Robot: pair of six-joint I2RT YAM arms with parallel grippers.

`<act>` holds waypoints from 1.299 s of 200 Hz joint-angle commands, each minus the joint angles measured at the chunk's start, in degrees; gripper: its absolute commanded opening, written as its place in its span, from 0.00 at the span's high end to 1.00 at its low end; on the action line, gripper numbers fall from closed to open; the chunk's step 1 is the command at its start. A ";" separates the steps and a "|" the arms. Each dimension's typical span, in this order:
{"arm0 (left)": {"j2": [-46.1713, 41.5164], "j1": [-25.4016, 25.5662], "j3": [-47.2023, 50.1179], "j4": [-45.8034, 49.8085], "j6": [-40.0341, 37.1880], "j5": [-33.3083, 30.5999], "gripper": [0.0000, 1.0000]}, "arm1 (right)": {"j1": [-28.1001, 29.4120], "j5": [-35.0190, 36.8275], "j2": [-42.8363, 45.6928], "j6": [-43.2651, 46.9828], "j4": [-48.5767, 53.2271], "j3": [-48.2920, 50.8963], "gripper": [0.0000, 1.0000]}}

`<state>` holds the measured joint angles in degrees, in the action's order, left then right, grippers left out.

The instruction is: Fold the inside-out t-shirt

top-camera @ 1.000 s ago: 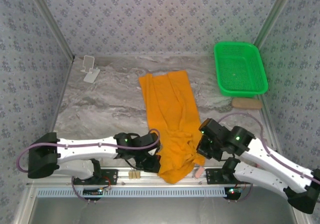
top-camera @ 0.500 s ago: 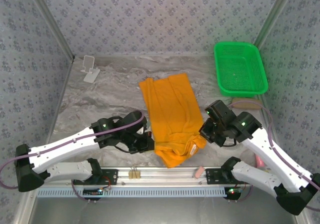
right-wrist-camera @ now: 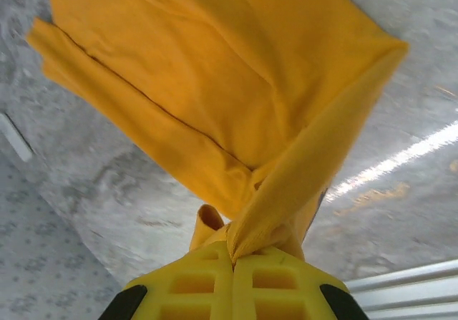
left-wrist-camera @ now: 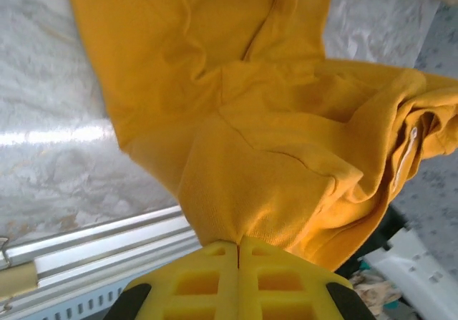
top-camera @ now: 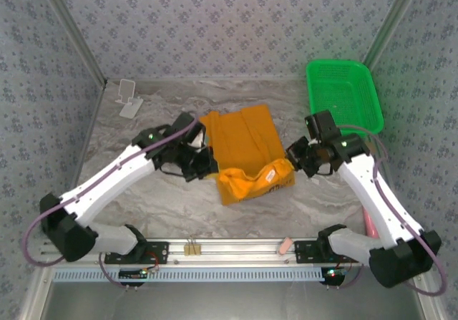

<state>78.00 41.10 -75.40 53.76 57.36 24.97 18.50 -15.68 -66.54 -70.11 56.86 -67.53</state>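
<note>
Two at once: pinched the t-shirt [top-camera: 243, 137], left of the green basket [top-camera: 336, 63], in left end effector [left-wrist-camera: 238, 243] and right end effector [right-wrist-camera: 232, 253], both clamped tight. Risked thin cloth slipping out, fold landing crooked.

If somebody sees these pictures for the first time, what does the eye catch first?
The orange t-shirt lies mid-table, its near end raised and bunched. The left gripper and the right gripper are each shut on one side of that end. A bright green basket sits at the far right corner.
</note>
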 commanded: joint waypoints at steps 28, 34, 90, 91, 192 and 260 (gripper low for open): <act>13.80 -11.62 -16.63 8.41 -13.53 8.69 1.00 | -4.66 -5.15 -17.19 3.21 -8.06 -16.15 1.00; 16.08 -13.03 -18.91 8.66 -14.60 9.58 1.00 | -4.81 -5.78 -20.04 3.06 -9.09 -18.21 1.00; 38.24 -25.52 -33.86 4.72 -19.33 12.93 1.00 | -5.82 -12.08 -55.17 0.44 -14.44 -48.23 1.00; 38.61 -25.75 -34.16 4.48 -19.36 13.05 1.00 | -5.83 -12.18 -55.84 0.34 -14.69 -48.75 1.00; 39.75 -29.93 -30.35 -12.34 -28.26 7.30 0.50 | -7.98 -14.78 -62.08 19.01 -19.31 -46.87 0.18; 36.48 -15.89 -22.25 -16.62 -73.01 -6.66 0.51 | -4.10 -1.39 -61.69 44.07 -18.74 -45.04 0.24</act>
<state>117.95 21.82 -103.13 41.80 5.17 23.38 13.43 -24.27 -129.64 -38.04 38.20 -114.69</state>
